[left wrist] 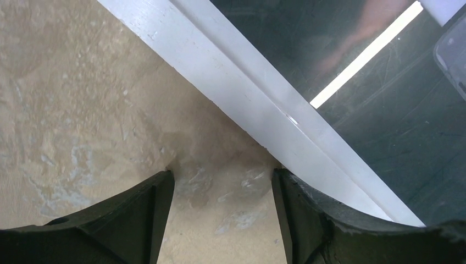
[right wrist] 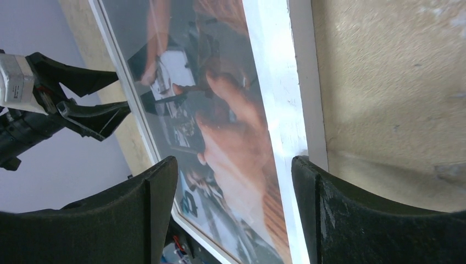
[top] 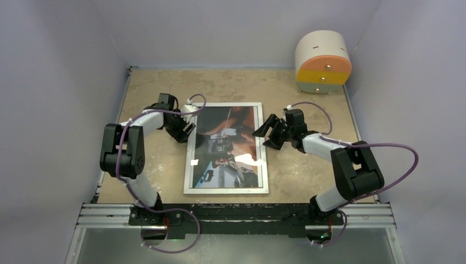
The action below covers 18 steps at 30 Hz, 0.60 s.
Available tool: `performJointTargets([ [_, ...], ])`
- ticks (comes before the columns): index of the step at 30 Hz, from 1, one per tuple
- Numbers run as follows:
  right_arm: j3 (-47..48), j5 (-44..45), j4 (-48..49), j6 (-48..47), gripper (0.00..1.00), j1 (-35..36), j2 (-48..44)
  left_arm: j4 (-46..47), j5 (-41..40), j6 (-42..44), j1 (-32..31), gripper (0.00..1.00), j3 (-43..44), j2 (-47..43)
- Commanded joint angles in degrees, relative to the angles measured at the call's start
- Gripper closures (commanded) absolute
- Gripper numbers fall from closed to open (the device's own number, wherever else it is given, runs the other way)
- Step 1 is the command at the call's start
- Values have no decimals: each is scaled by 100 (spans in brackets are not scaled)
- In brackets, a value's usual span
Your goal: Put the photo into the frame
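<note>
At the near edge, 6 o'clock in the top view, both arm bases sit on a black rail (top: 236,213). Just beyond it the frame (top: 225,190) lies flat at the middle of the table (top: 154,88), long sides running near to far. The photo (top: 228,148) lies inside its silver border (a glare patch shows on the lower half, but I cannot tell whether glass covers the print).

Taking the frame's centre as the dial, the left gripper (top: 187,129) is at about 10 o'clock, at the frame's left long edge. In its own view the left gripper (left wrist: 221,175) is spread wide and holds nothing. Bare table shows between the fingers, and the silver border runs slantwise just past the right fingertip (left wrist: 283,181), so close that I cannot tell whether they touch.

The right gripper (top: 262,136) is between 2 and 3 o'clock, at the right long edge. Its fingers are also wide apart and grip nothing. In the right wrist view the frame's white edge (right wrist: 272,82) runs up between them, with photo on one side and table on the other.

Farthest off, toward 1 o'clock in the back right corner, stands a small chest of drawers — white, orange, yellow and green — well apart from the frame.
</note>
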Motion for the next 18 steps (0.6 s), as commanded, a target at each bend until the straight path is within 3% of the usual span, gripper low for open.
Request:
performJointTargets([
  [1, 136, 130, -442, -464, 21, -158, 147, -163, 596, -438, -256, 31, 42, 296],
  [7, 506, 185, -819, -740, 21, -402, 240, -301, 649, -586, -252, 30, 598, 368],
  [12, 1006, 609, -1559, -1299, 14, -665, -216, -829, 688, -632, 158, 11, 1723, 205],
  [15, 982, 1446, -1651, -1665, 2, -684, -737, -427, 1091, -1175, 803, 7, 1958, -155],
  [18, 744, 2831, -1522, -1833, 1, -679, -1277, 791, 1411, -1733, 1431, 5, 1103, -796],
])
